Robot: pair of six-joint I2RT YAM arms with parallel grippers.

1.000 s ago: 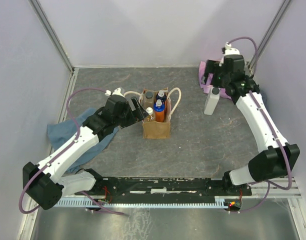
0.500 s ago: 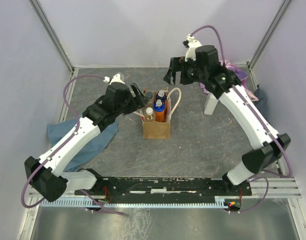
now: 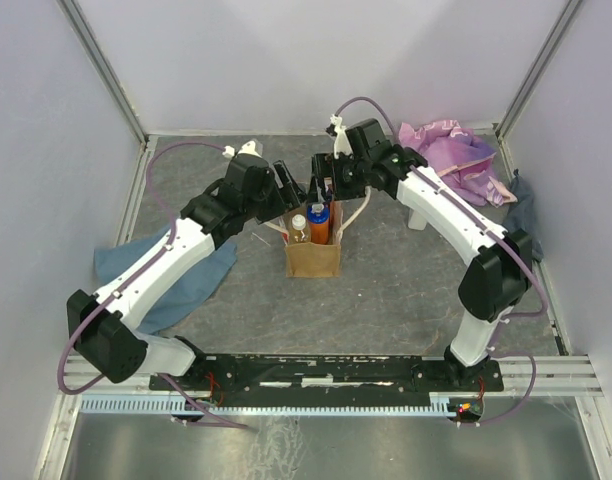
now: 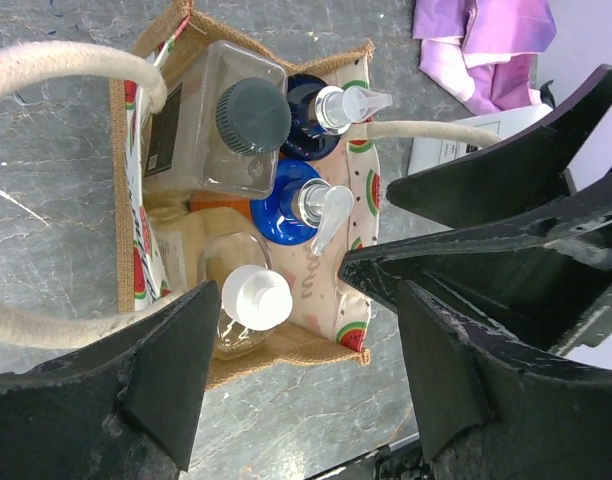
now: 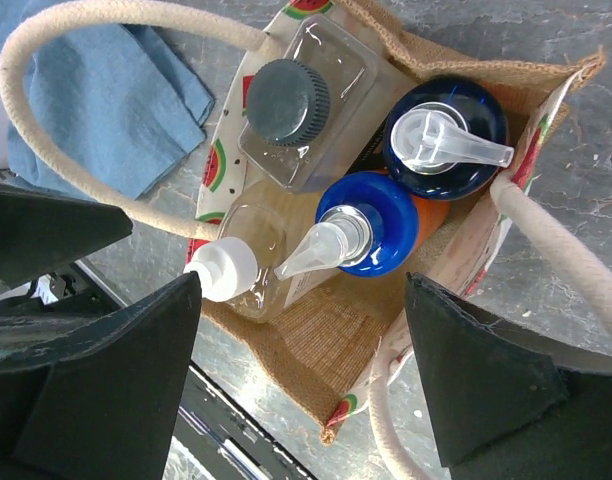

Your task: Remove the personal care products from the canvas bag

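Now four bottles stand upright in the canvas bag (image 3: 312,258) at mid-table, long axes vertical, caps and pump heads facing up: a grey-capped clear bottle (image 5: 286,100), a dark blue pump bottle (image 5: 444,140), a blue-capped orange bottle (image 5: 371,225) and a white-capped clear bottle (image 5: 226,272). Just above the bag's mouth hang the left gripper (image 3: 284,186) and the right gripper (image 3: 324,188), each with jaws apart, gripping nothing. A second ago the right gripper was far back by the purple cloth (image 3: 451,150), and the left sat beside the bag.

Four bottles (image 3: 318,218) stand in the canvas bag (image 3: 312,260) at mid-tabletop (image 3: 406,285); flat cloth (image 3: 114,265) left, crumpled cloth (image 3: 451,150) behind-right.
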